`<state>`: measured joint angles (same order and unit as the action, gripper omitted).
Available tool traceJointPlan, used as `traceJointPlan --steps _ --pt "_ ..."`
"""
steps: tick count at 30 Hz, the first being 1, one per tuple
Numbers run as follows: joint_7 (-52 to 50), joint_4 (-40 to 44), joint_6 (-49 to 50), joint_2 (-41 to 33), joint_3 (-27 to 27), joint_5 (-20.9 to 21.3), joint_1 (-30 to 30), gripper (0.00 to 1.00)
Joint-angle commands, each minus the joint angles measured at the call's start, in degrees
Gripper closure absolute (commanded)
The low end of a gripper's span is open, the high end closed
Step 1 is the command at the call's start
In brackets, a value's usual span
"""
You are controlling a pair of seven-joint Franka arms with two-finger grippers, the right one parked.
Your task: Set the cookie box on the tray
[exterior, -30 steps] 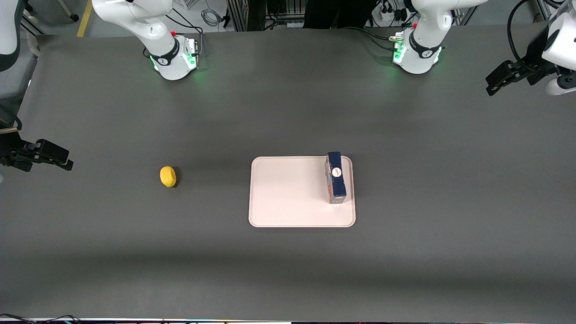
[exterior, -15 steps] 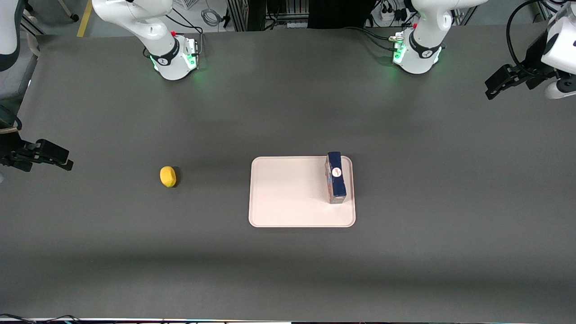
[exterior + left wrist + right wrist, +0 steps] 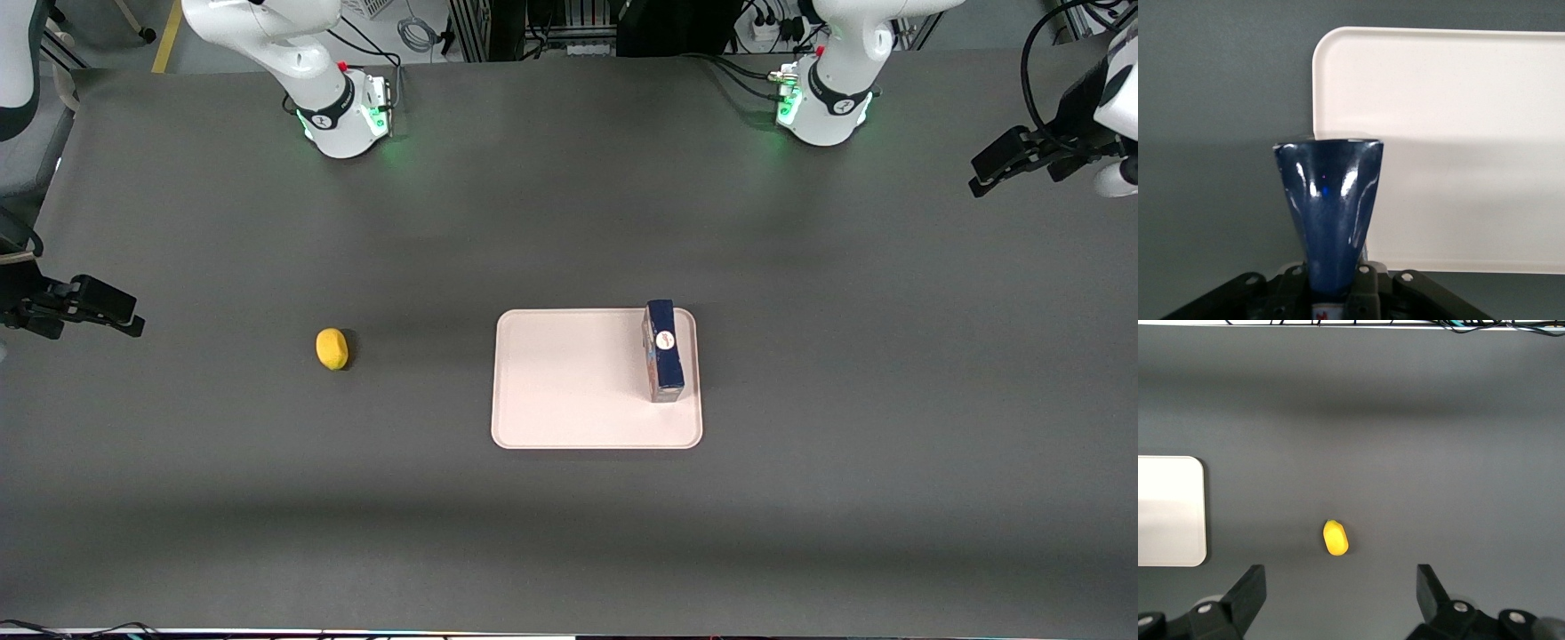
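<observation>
Item 1. Table (image 3: 889, 444): dark grey matte top that fills the front view. It carries everything listed below.

Item 2. Tray (image 3: 569, 382): pale pinkish-white with rounded corners and a low rim. It lies flat just below the centre of the frame, and most of its floor is bare.

Item 3. Gripper (image 3: 982, 178): black, in the upper part of the frame at the working arm's end of the table. It is well apart from the tray and holds nothing. I cannot tell whether it is spread or pressed together.

Item 4. Cookie box (image 3: 664, 351): narrow dark-blue carton with a round white-and-red logo facing up. It rests on the tray along the edge toward the working arm's end, and one short end is close to the rim farthest from the front camera.
- The placement looks complete.
- Handling, as a judgement: it is probably light, with thin card walls that would dent under a hard squeeze. The glossy skin seen in the wrist view may slip.
- The best hold is across the narrow width at mid-length.
- Because it is tall and thin, a knock could tip it over the rim.

Item 5. Yellow lump (image 3: 331, 348): small and lemon-like. It lies toward the parked arm's end, well apart from the tray, and obstructs nothing.
</observation>
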<state>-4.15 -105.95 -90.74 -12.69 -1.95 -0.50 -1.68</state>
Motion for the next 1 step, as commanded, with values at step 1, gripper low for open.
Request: traceJointPlan --steps 1 --pt "0.6 0.0 0.2 -0.5 0.7 0.7 -0.9 0.00"
